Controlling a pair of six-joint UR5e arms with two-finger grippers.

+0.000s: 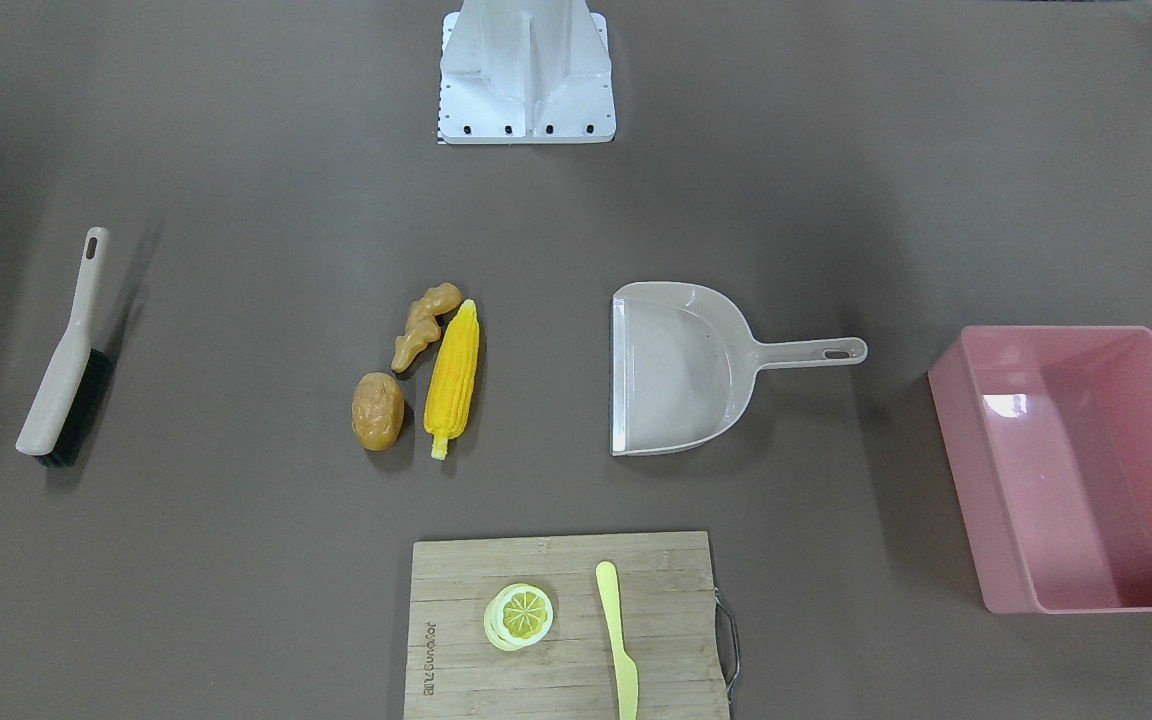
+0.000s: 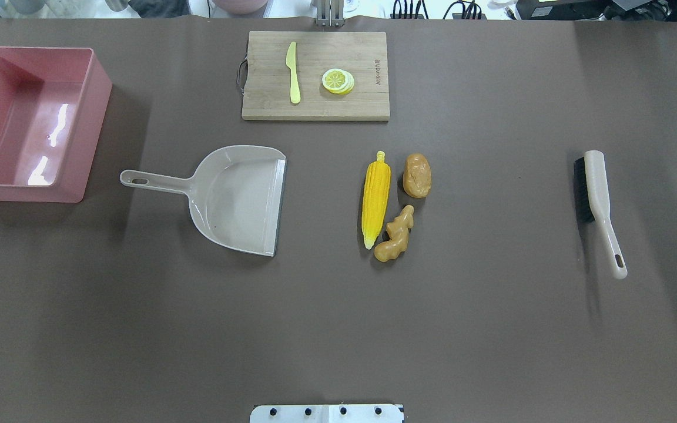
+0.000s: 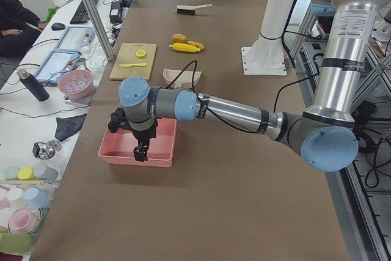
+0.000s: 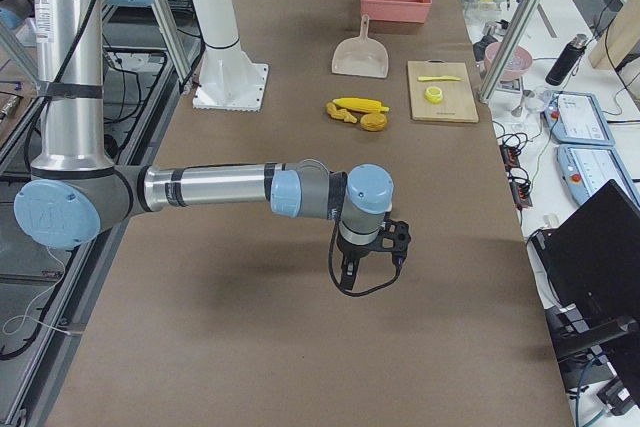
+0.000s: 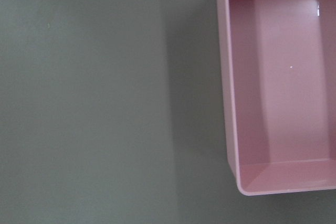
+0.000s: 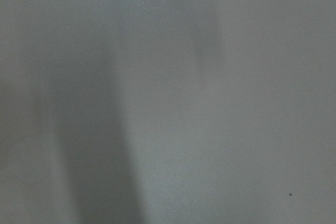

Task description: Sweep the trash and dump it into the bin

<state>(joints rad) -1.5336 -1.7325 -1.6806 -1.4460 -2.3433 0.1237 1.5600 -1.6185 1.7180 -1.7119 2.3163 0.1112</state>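
Observation:
The trash lies together mid-table: a yellow corn cob (image 2: 376,200), a round brown potato (image 2: 417,175) and a knobbly tan ginger root (image 2: 395,235). The pink bin (image 2: 96,129) stands empty at the table's left end. My left gripper (image 3: 140,153) hangs over the bin's (image 3: 134,158) near edge, seen only in the exterior left view, so I cannot tell its state. The left wrist view looks down on the bin's rim (image 5: 226,77). My right gripper (image 4: 372,247) hovers over bare table at the right end, far from the trash (image 4: 358,105). Whether it is open or shut I cannot tell.
A beige dustpan (image 2: 238,200) lies between bin and trash, its handle pointing at the bin. A hand brush (image 2: 594,200) lies to the right. At the far edge, a wooden cutting board (image 2: 315,106) carries a lemon slice (image 2: 337,80) and a pale yellow knife (image 2: 293,73).

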